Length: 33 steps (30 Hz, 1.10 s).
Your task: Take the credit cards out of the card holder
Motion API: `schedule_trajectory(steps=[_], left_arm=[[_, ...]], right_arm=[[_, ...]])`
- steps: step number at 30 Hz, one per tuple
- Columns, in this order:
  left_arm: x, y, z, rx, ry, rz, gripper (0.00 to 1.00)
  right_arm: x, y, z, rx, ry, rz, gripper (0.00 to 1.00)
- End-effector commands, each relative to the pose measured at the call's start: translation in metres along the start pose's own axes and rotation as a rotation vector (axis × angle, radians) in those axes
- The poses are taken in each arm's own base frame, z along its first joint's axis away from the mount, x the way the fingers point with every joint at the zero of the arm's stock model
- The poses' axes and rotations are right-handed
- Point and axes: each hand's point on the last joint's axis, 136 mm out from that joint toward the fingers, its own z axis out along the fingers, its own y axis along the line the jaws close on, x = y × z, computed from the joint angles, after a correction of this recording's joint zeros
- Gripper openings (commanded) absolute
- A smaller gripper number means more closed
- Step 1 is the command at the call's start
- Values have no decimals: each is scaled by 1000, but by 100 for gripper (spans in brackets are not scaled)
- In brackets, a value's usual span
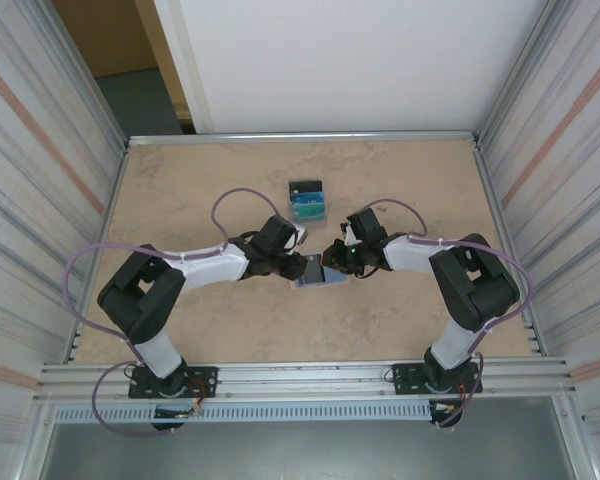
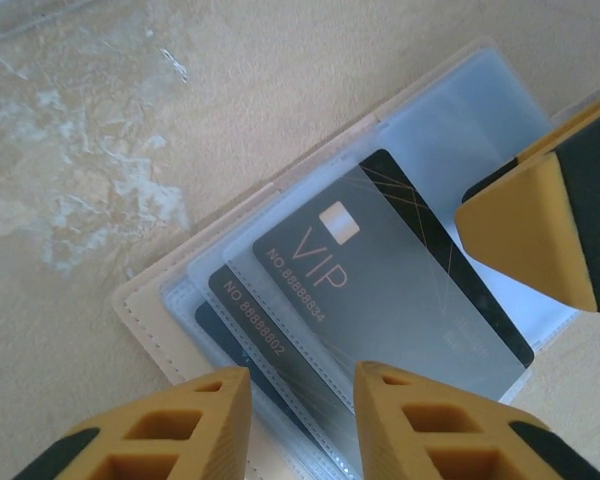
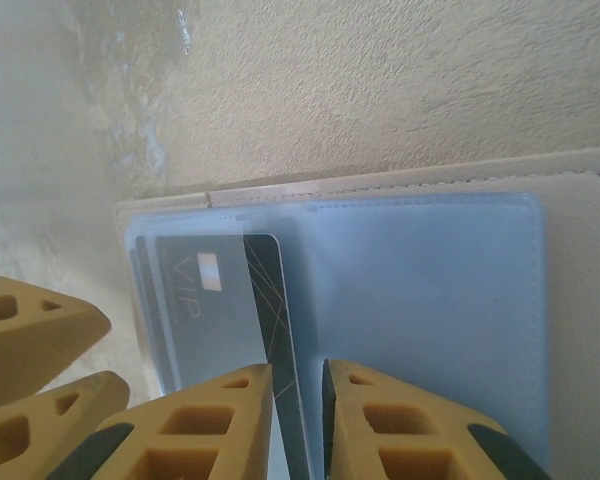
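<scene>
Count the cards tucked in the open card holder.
3: a black VIP card on top, a second numbered card under it, and the dark edge of a third card lowest. More may be hidden beneath.

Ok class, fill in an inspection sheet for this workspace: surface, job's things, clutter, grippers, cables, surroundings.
Surface: tan marbled table, no spills seen.
Job's things: card holder lying open; black VIP card in a clear sleeve, another card behind.
Clutter: pile of black, blue and teal pieces beyond the holder.
Grippers: left gripper over the sleeves; right gripper astride the black card's edge; grip unclear.
Cables: purple cables loop off both arms.
Surroundings: pale striped curtains either side.
</scene>
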Motion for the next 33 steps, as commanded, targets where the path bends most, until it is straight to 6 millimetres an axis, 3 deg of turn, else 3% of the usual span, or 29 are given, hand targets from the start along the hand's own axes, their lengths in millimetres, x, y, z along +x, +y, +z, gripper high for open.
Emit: schedule_trajectory(steps=[1,11,19,33], left_arm=[[-11,-11,2,38,-19,33,29],[-1,-5,11,8,32,40,26],[6,5,15,-46,81,51,23],[9,5,17,-45,91,47,21]], right_arm=[[-2,4,-5,-26,-5,3,20],[-4,6,7,-122,21,42,20],[-2,-3,11,-108,32,62,20],[1,-8,15,-123,43,89,19]])
